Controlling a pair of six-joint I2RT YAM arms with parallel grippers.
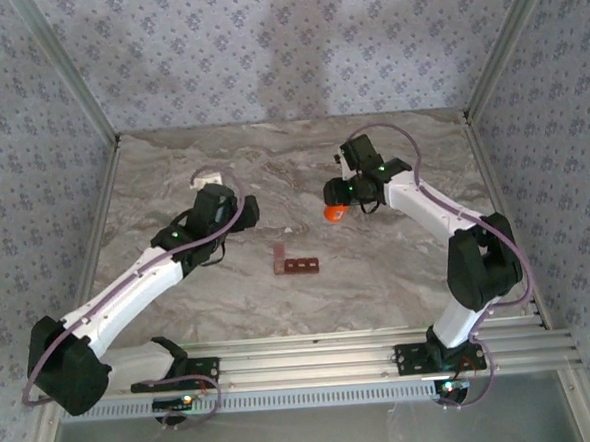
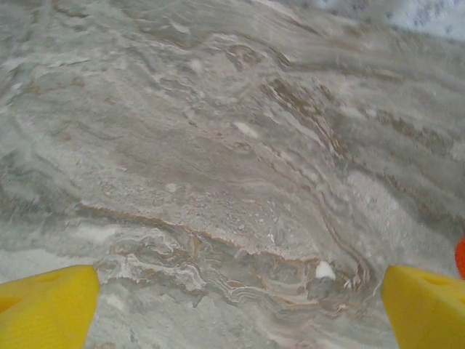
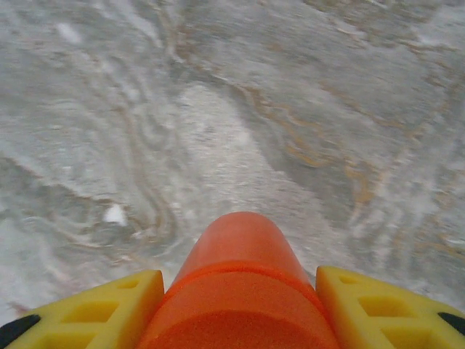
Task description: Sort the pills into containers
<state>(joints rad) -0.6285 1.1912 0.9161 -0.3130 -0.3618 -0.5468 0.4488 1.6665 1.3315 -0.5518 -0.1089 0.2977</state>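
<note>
Marbled grey and brown, the surface [image 1: 179,288] carries the containers [image 1: 298,265], a dark red-brown strip lying flat near its middle, between the two arms and nearer the front rail than either tool. At the strip's left end a short piece of the same colour points away from the rail, giving an L shape. The cells are too small to tell whether anything is in them.

From above, the right tool [image 1: 336,200] hangs over the surface behind and to the right of the containers, well apart from them. It pinches an orange bottle [image 1: 334,214]. In the right wrist view the bottle [image 3: 240,247] fills the gap between the yellow fingers [image 3: 94,313], both of which press on its sides, and its rounded end points out over the stone. A white fleck in the stone shows just left of the bottle's end.

The left tool [image 1: 244,212] is behind and to the left of the containers, facing the right tool. In its wrist view the yellow fingers [image 2: 43,305] are spread wide with bare stone between them. The same white fleck shows just inside the right finger, and a sliver of orange shows at the right edge.
</note>
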